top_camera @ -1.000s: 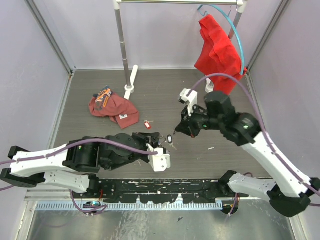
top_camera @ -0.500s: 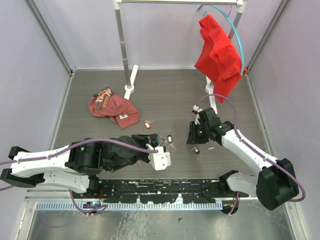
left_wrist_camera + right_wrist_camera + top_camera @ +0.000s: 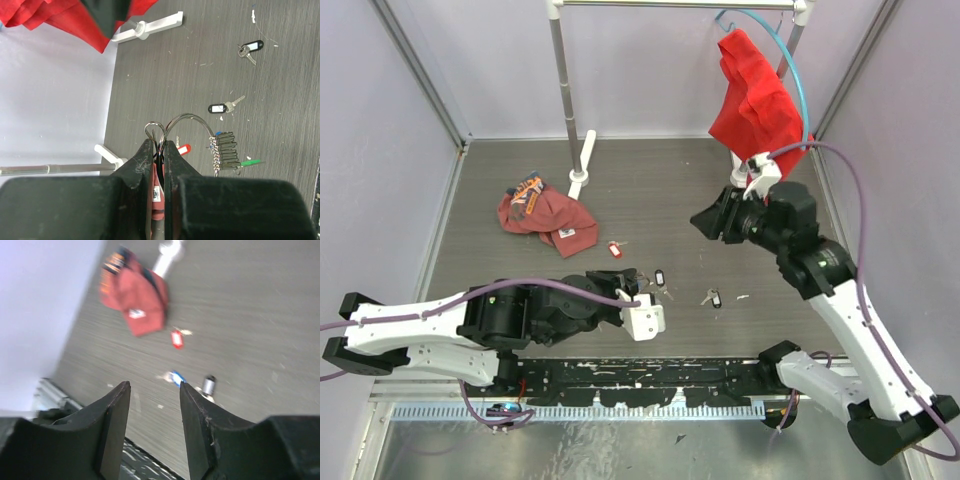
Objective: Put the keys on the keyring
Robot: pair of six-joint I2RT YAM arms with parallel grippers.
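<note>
Silver keyring (image 3: 187, 115) in the left tool (image 3: 159, 145)'s tight pinch; right tool (image 3: 154, 386) spread apart, empty.

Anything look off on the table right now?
Yes: at least four keys lie loose on the table, a red-tagged key, two black-tagged keys and a blue-tagged key, off the keyring that the left gripper pinches. A red garment lies crumpled behind them.

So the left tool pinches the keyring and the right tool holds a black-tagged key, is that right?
Not quite: the right tool is open and empty, as the right wrist view shows. The left tool does pinch the keyring.
</note>
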